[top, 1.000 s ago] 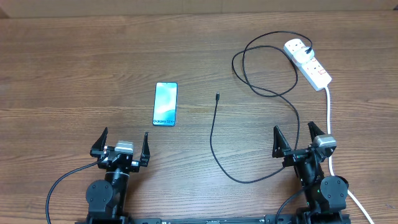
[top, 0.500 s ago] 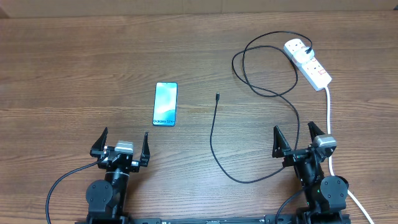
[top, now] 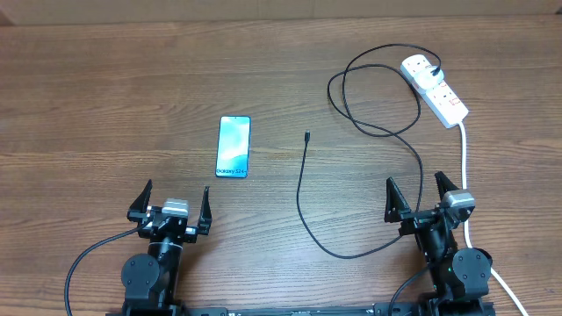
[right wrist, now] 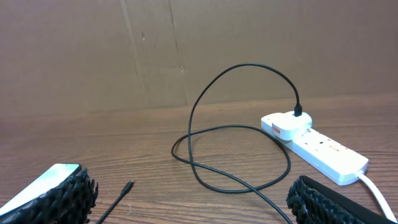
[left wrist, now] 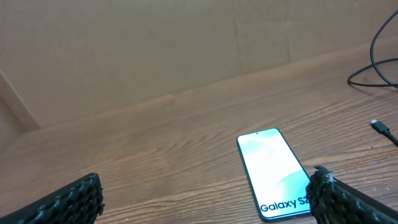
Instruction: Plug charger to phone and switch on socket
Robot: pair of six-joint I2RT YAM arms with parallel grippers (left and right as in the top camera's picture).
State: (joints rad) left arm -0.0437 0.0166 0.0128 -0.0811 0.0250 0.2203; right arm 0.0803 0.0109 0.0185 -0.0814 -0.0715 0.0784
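The phone (top: 234, 147) lies flat at the table's middle left, its lit screen up, with the "Galaxy" text at its near end; it also shows in the left wrist view (left wrist: 273, 171). The charger cable (top: 301, 202) loops across the table, its connector tip (top: 307, 136) lying loose right of the phone and seen in the right wrist view (right wrist: 127, 186). Its other end is plugged into the white socket strip (top: 435, 88) at the far right (right wrist: 317, 146). My left gripper (top: 173, 204) and right gripper (top: 420, 198) are both open, empty, and near the front edge.
The strip's thick white cord (top: 464, 167) runs down the right side, past my right arm to the front edge. A brown cardboard wall (right wrist: 186, 50) stands behind the table.
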